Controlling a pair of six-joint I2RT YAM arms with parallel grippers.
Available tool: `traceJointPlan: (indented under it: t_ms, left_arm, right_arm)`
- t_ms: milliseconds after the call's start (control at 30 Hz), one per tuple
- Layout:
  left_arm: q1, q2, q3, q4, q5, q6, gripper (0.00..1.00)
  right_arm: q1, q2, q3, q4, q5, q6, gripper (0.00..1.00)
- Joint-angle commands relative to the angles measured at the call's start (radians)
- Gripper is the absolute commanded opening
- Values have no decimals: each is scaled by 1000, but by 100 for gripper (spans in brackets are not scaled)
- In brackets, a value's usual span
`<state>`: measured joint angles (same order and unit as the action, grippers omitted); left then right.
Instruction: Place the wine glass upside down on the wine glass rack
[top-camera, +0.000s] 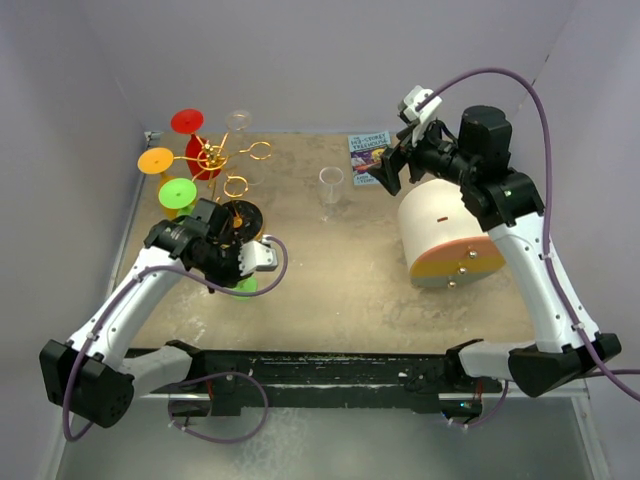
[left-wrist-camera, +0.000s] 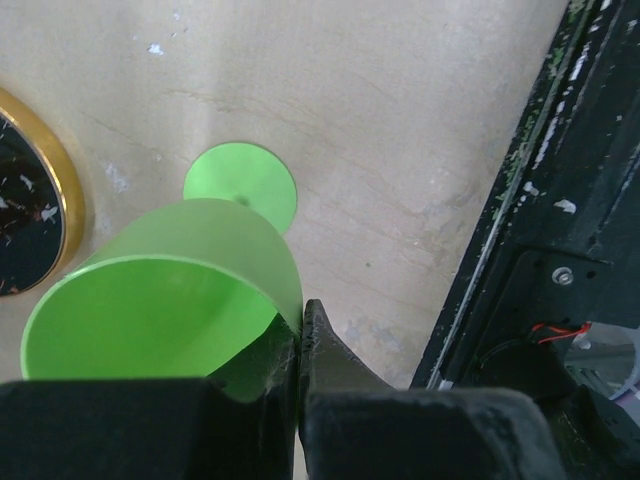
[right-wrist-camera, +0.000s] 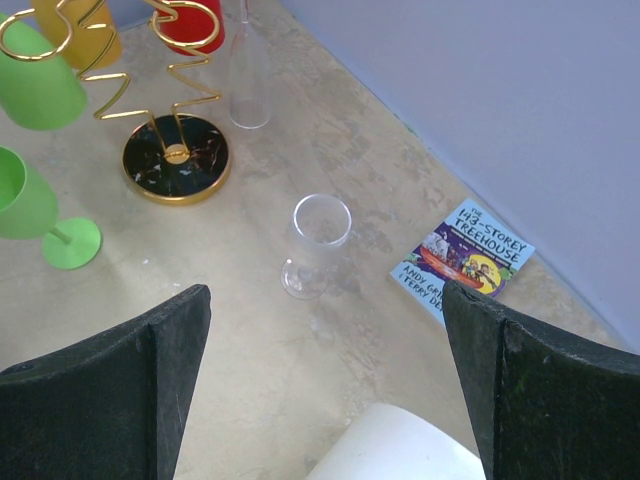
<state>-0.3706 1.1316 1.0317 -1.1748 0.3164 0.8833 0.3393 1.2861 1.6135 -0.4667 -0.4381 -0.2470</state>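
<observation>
The left gripper (left-wrist-camera: 302, 335) was clamped on the rim of the green wine glass (left-wrist-camera: 150, 300). The glass stood with its foot on the table (left-wrist-camera: 400, 150), just beside the round black base of the rack (right-wrist-camera: 190, 165). The right gripper (right-wrist-camera: 325, 300) hung wide open above a clear glass (right-wrist-camera: 320, 235) and a book (right-wrist-camera: 468, 258).

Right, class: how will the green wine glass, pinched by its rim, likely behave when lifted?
The green wine glass is probably light and stiff: it looks like thin opaque plastic. The left gripper pinches one side of the rim only, so it may swing or tilt. Its smooth wall could slip.
</observation>
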Motion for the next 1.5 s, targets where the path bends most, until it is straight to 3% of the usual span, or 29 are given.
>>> traceJointPlan:
  t_ms: [0,300,467,667,800,1067,1467]
  left_arm:
    - [-14,-33,50,-42,139,19,0]
    - [-15,-62,217,-128,470,93,0]
    - [-14,-65,341,-107,655,97,0]
    - [-15,-58,481,125,788,-138,0]
    - [-15,-28,584,281,756,-332,0]
    - [-15,26,766,460,531,-562,0]
    - [-13,53,782,652,335,-812,0]
  right_arm:
    - [-5,3,19,25,-17,-9,100]
    - [-5,-5,15,19,-41,-9,100]
    - [-5,-5,30,-13,-141,-28,100]
    - [-5,-22,44,-54,-327,-53,100]
    - [-5,-29,52,-40,-368,-21,100]
    - [-3,-44,100,21,-331,111,98]
    - [33,39,158,201,-275,399,89]
